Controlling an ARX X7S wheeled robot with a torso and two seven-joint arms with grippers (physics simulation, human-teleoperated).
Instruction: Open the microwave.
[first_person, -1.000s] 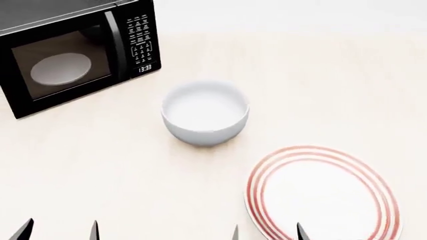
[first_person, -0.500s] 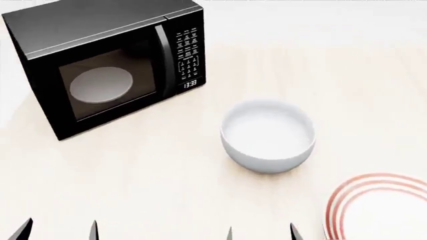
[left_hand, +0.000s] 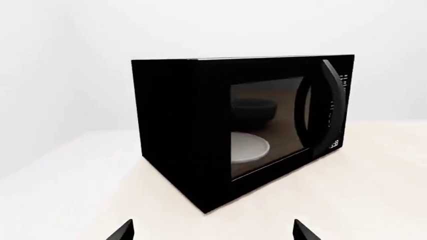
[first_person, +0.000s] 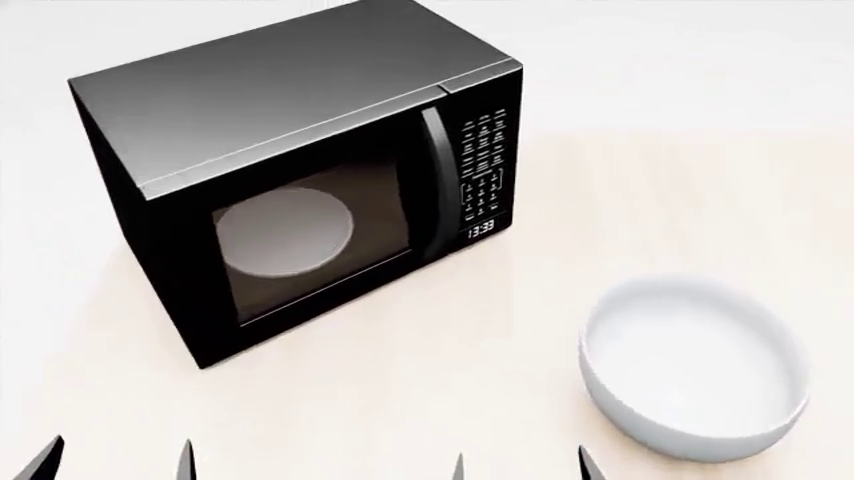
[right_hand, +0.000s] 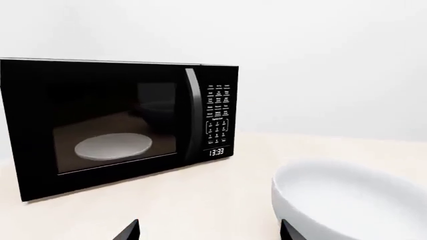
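The large black box-shaped microwave (first_person: 300, 175) with its grey top stands toward the left of the pale bench (first_person: 400, 400), its glass-window door shut flush against the body; the white round turntable (first_person: 284, 236) shows through the glass, and the vertical handle (first_person: 434, 180) runs between the window and the white-labelled keypad (first_person: 482, 165), with the clock below reading 13:33. A white round bowl (first_person: 694, 365) sits near the right end effector, apart from the microwave. The left end effector (first_person: 118, 462) and the right end effector (first_person: 521, 466) show only as dark fingertips at the lower edge of the head view, each pair spread apart and holding nothing; neither is near the door. This looks like the approach step, with no contact made yet; the next move likely calls for bringing one end effector up to the handle, closing on it, and drawing the door outward about its left hinge, while keeping clear of the bowl.
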